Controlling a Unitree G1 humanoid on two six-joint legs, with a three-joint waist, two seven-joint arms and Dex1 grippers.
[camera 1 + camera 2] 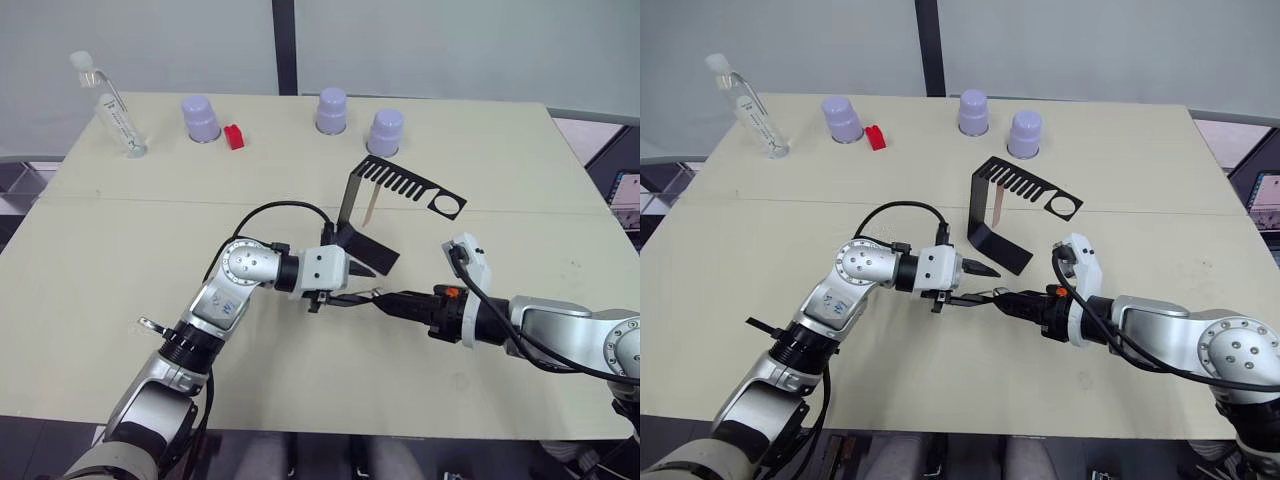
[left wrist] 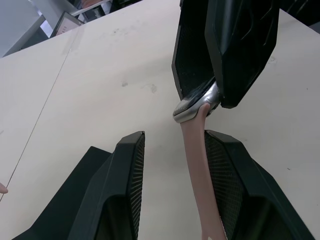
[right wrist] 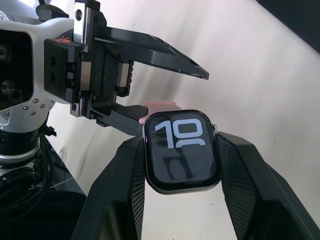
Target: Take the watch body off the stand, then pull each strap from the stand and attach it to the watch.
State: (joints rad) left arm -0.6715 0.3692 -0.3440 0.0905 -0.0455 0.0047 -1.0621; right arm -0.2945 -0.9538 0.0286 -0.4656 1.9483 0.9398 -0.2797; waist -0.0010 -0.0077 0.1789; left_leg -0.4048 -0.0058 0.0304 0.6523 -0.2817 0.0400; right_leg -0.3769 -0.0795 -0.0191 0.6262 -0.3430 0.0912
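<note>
At stand's (image 1: 997,235) base edge | right pincer (image 3: 182,165) grips watch body (image 3: 181,150) | left pincer (image 2: 172,165) spread

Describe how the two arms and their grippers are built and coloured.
Both arms have silver-grey metal shells with round joints, white wrist housings and loose black cables. The left gripper and the right gripper have black jaws with ribbed inner faces. The right wrist carries a small orange mark.

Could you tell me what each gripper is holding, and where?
Right gripper clamps the watch body by its side edges. The strap lies between the open left gripper's fingers.
</note>
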